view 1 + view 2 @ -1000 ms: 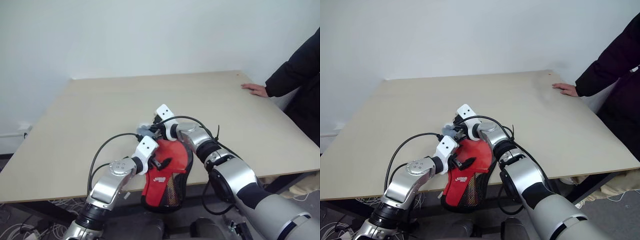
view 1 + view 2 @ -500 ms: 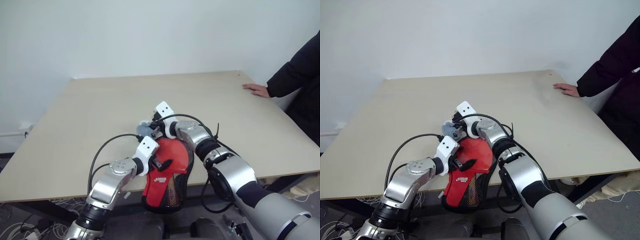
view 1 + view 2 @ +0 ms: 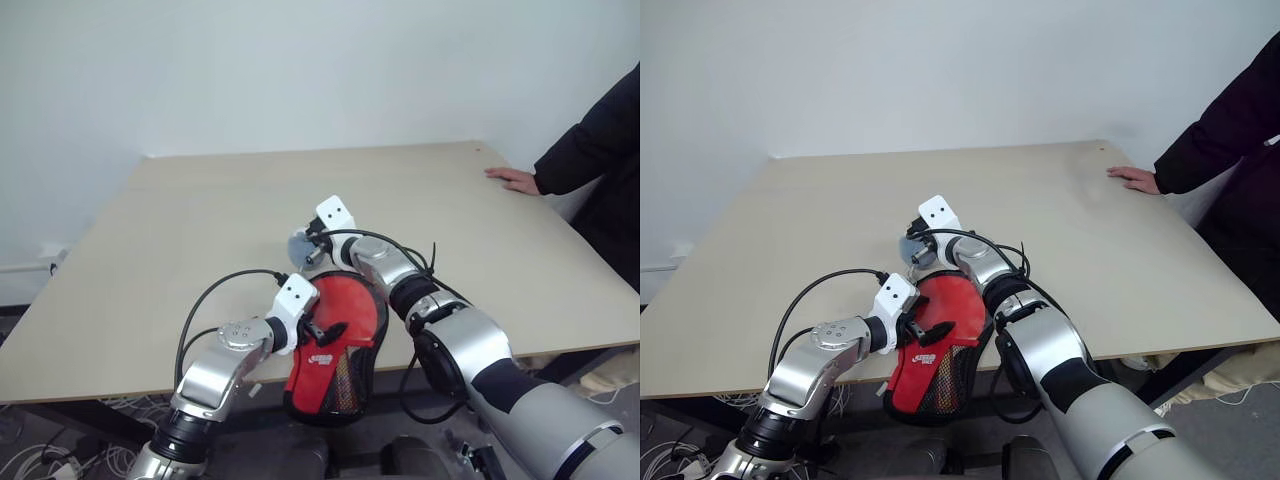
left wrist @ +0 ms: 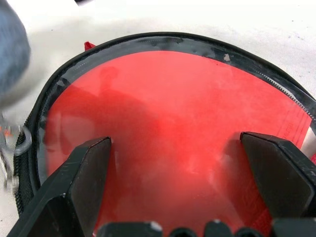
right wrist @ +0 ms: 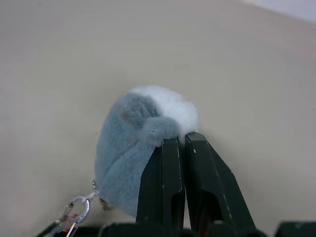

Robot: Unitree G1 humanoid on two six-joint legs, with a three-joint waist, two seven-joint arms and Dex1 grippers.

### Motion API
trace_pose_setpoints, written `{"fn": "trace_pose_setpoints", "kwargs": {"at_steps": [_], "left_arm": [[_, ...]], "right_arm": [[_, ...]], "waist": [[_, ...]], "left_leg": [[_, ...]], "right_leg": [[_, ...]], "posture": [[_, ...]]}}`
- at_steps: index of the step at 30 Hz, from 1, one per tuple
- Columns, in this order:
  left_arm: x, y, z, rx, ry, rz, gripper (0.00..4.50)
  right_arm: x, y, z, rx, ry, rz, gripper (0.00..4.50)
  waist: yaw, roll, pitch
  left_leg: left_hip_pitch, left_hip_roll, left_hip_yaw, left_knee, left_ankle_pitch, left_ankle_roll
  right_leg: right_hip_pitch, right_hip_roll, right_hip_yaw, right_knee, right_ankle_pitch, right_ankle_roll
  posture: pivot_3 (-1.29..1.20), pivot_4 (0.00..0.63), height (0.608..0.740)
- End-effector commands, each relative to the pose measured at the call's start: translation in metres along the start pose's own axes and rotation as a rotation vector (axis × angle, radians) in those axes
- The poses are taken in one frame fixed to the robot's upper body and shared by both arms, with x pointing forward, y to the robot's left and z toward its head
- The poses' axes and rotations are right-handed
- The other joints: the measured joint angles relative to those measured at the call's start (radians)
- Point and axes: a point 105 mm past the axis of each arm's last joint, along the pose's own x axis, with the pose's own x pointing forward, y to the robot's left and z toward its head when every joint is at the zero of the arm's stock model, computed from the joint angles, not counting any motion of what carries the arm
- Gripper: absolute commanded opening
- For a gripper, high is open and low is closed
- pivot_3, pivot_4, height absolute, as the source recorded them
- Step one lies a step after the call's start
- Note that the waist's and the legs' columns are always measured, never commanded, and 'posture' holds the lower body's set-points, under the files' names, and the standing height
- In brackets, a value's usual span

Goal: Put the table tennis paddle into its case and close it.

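At the table's (image 3: 150, 300) near edge, the case (image 3: 335, 355) lies with the red paddle (image 4: 177, 128) inside; the left gripper (image 4: 190, 182), jaws spread, steadies it. Just beyond, the right gripper (image 5: 183, 148), pressed together, pinches the grey-white fluffy ball (image 5: 140, 148), likely pulling the zip.

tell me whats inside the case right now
Through the clear side of the case, the red face of the table tennis paddle shows, ringed by the black zip edging. Its handle cannot be seen; red fabric and mesh cover the narrow end.
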Motion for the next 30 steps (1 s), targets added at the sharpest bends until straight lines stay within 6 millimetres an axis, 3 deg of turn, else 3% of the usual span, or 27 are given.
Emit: {"fn": "trace_pose_setpoints", "kwargs": {"at_steps": [1,14,30], "left_arm": [[0.001,-0.003,-0.019,-0.038,0.075,-0.014,4.5],[0.001,0.001,-0.018,-0.037,0.074,0.0,4.5],[0.005,0.007,-0.016,-0.039,0.066,0.038,4.5]], "right_arm": [[-0.003,-0.019,0.027,-0.05,-0.072,-0.1,0.02],[-0.025,-0.08,0.022,-0.226,-0.017,-0.409,0.02],[-0.057,-0.13,0.019,-0.354,-0.001,-0.47,0.02]], "waist": [[0.0,0.0,0.0],[0.001,0.0,0.0],[0.001,-0.001,0.001]], "left_leg": [[0.0,0.0,0.0,0.0,0.0,0.0],[0.0,0.0,0.0,0.0,0.0,0.0],[-0.001,0.0,0.0,0.0,0.0,0.0]], "right_leg": [[0.0,0.0,0.0,0.0,0.0,0.0],[0.0,0.0,0.0,-0.001,0.0,0.0],[0.001,-0.001,0.0,-0.003,0.0,-0.001]], "posture": [[0.0,0.0,0.721],[0.0,0.0,0.721],[0.0,0.0,0.721]]}}
